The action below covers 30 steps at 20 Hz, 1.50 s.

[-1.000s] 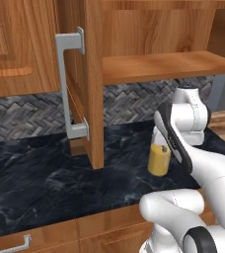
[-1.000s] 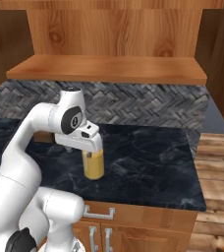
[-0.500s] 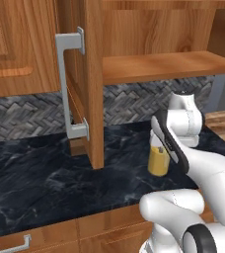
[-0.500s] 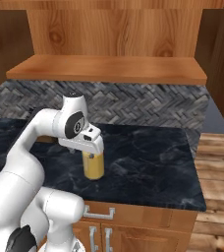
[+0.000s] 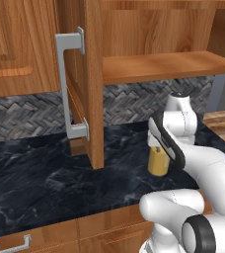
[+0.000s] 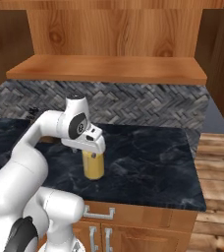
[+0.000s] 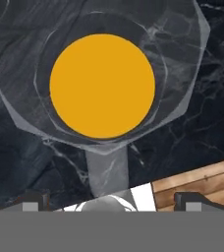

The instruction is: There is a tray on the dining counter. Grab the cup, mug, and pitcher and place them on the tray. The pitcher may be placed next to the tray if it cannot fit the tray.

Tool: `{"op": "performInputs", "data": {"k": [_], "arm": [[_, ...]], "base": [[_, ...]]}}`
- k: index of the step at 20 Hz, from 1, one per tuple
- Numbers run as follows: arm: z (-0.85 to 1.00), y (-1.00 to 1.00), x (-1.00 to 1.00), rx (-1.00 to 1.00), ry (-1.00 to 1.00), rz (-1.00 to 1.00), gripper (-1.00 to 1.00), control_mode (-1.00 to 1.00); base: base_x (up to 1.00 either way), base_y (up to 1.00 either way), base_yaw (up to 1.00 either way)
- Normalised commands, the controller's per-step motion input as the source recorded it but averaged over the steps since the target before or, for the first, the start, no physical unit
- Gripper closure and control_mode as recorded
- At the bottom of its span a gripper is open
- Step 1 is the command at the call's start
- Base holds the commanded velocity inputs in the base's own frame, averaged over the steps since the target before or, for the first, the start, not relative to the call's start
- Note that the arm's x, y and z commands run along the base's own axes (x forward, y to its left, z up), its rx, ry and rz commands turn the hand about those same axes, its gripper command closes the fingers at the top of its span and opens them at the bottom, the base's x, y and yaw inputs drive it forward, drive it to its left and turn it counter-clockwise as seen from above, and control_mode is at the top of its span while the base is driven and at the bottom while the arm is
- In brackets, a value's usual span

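Black marbled stone with white veins makes up the surface (image 6: 148, 162) I am working over, with a herringbone backsplash (image 6: 148, 106) behind it and a wooden shelf (image 6: 109, 69) above. I take the pitcher (image 6: 93, 165) as my landmark: it stands upright on the stone, near the front edge, a clear glass cylinder holding orange-yellow liquid. My end effector (image 6: 90, 146) sits directly above the pitcher, jaws spread wide and released, gripping nothing; the hand view looks straight down into the glass mouth at the round orange disc (image 7: 102, 86) of liquid. To the left of the pitcher, in the left base view, an open cabinet door (image 5: 87, 84) hangs out over the stone. From here my worry is the descent: I judge that if I come down slightly off centre, a fingertip could land on the glass rim and tip the pitcher or slop the liquid. Smooth glass may also slip in a weak pinch once lifted. A wide swing away toward the left of the pitcher could clip that cabinet door.
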Motion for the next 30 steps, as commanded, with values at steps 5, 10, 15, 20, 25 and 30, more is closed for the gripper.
{"op": "performInputs", "data": {"k": [5,10,15,20,25,30], "arm": [[-0.18,0.00,0.16,0.00,0.00,0.00,-1.00,-1.00],[-0.13,0.00,0.18,0.00,0.00,0.00,-1.00,-1.00],[-0.06,0.00,0.14,0.00,0.00,0.00,-1.00,-1.00],[-0.09,0.00,0.06,0.00,0.00,0.00,-1.00,-1.00],[-0.08,0.00,0.00,0.00,0.00,0.00,-1.00,-1.00],[-0.03,0.00,0.00,0.00,0.00,0.00,-1.00,-1.00]], "base": [[0.00,0.00,0.00],[0.00,0.00,0.00],[0.00,0.00,0.00],[0.00,0.00,0.00],[0.00,0.00,0.00],[0.00,0.00,0.00]]}}
